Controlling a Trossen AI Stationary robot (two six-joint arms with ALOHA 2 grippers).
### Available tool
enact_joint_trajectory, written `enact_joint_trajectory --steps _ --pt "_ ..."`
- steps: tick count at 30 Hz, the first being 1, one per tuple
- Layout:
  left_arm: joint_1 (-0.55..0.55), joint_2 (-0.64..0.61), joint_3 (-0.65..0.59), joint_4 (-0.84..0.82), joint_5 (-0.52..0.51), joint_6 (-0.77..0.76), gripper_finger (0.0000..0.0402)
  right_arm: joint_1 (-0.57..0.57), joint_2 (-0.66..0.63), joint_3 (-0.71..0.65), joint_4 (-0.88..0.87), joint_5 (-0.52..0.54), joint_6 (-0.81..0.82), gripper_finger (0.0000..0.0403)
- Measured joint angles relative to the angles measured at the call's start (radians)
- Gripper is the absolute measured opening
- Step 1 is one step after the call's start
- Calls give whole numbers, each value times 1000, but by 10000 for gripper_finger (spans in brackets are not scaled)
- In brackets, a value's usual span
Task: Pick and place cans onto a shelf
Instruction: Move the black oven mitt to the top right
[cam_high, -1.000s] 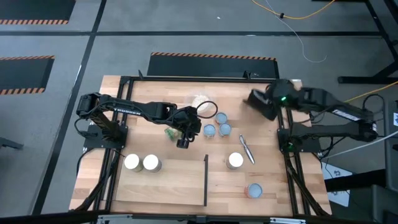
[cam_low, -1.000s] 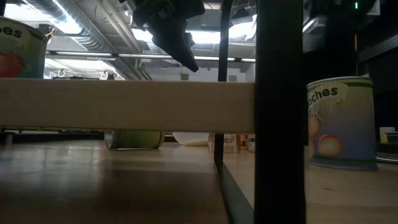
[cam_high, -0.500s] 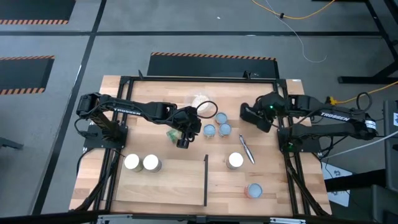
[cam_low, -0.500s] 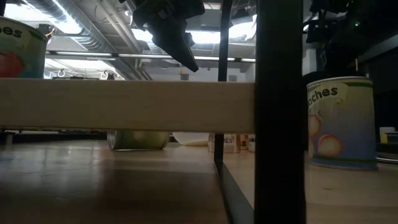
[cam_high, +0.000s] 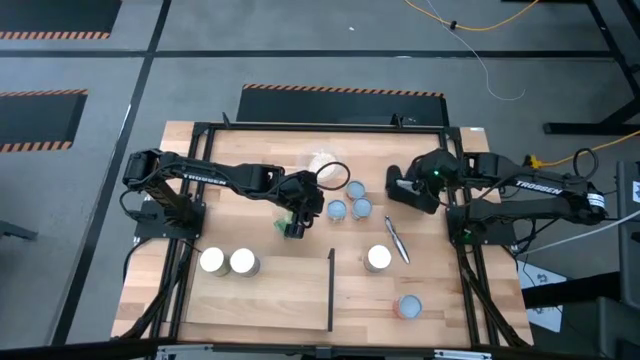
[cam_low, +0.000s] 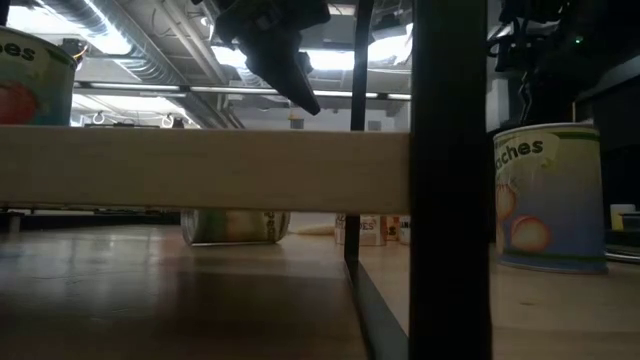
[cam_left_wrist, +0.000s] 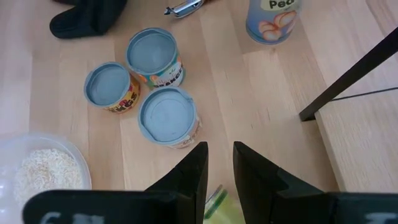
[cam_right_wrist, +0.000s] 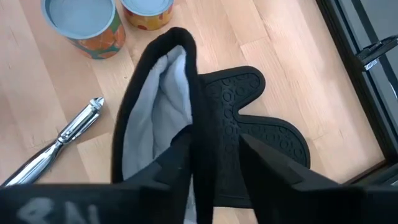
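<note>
— At table centre, what is recorded?

— The left gripper is found hovering over the green-label can, which lies on its side on the table. Its fingers are parted only narrowly and nothing is held. The right gripper, at 2 o'clock, is opening on the black oven mitt, not on a can.

— What risks are judged?

— A can on its side is judged liable to roll off if it is nudged by a narrow grip. The three cans grouped at 1 o'clock could be knocked if the mitt is swung.

— And the count?

— Eight cans are counted: two on the shelf at 8 o'clock, three grouped, two upright at 4 to 5 o'clock, one toppled. One shelf, one mitt, one peeler and one bowl of grains are noted.
</note>
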Motion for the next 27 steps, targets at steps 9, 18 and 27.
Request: enact_joint_trajectory --steps 9,18,27 --pt "0 0 0 117 0 -49 69 0 0 0 1 0 -2 174" --pt "0 0 0 400 0 -50 69 0 -5 12 -8 0 -3 171" --pt "0 0 0 542 -1 -50 69 0 -7 226 -93 -4 -3 171"
